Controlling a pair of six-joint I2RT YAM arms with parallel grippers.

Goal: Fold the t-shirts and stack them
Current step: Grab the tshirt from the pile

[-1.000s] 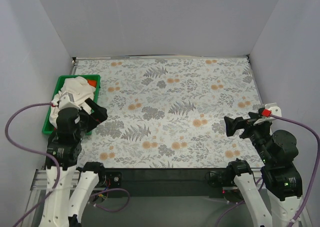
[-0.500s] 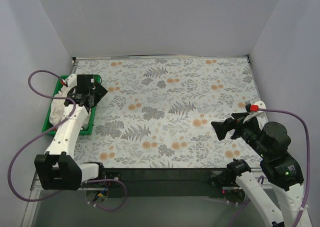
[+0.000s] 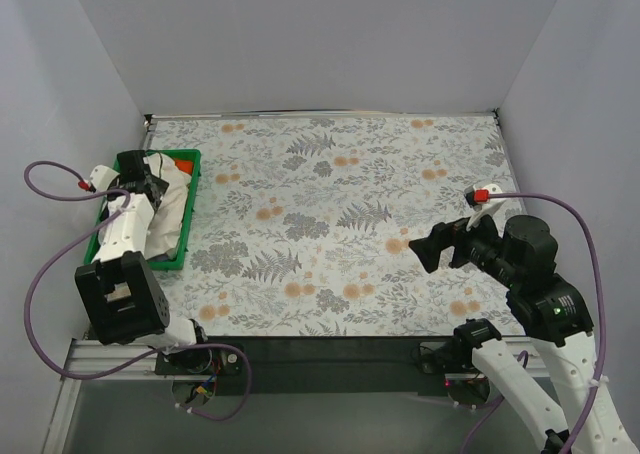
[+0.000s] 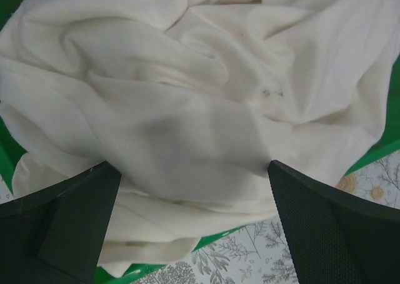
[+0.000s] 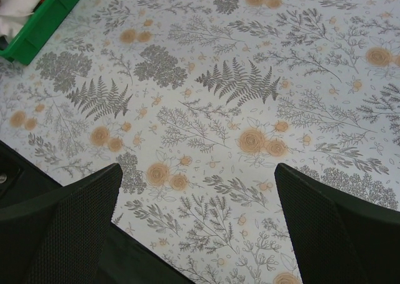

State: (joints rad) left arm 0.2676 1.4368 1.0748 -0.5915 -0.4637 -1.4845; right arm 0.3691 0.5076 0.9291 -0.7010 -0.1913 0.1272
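Note:
A crumpled cream t-shirt (image 3: 172,202) fills the green tray (image 3: 185,242) at the table's left edge; it fills the left wrist view (image 4: 187,90). A bit of the orange t-shirt (image 3: 183,163) shows at the tray's far end. The lavender t-shirt is hidden. My left gripper (image 3: 140,176) is open just above the cream shirt (image 4: 194,190), with cloth between the fingers but not pinched. My right gripper (image 3: 432,251) is open and empty above the bare floral cloth at the right (image 5: 197,196).
The tray's green rim (image 4: 375,152) lies at the edge of the floral tablecloth (image 3: 340,214). The tray's corner also shows in the right wrist view (image 5: 44,21). White walls enclose the table on three sides. The table's dark front edge (image 5: 37,190) is near.
My left arm swung down and to the left over the tray, and the gripper now hangs over the cream shirt. My right gripper moved left and a little forward over the table.

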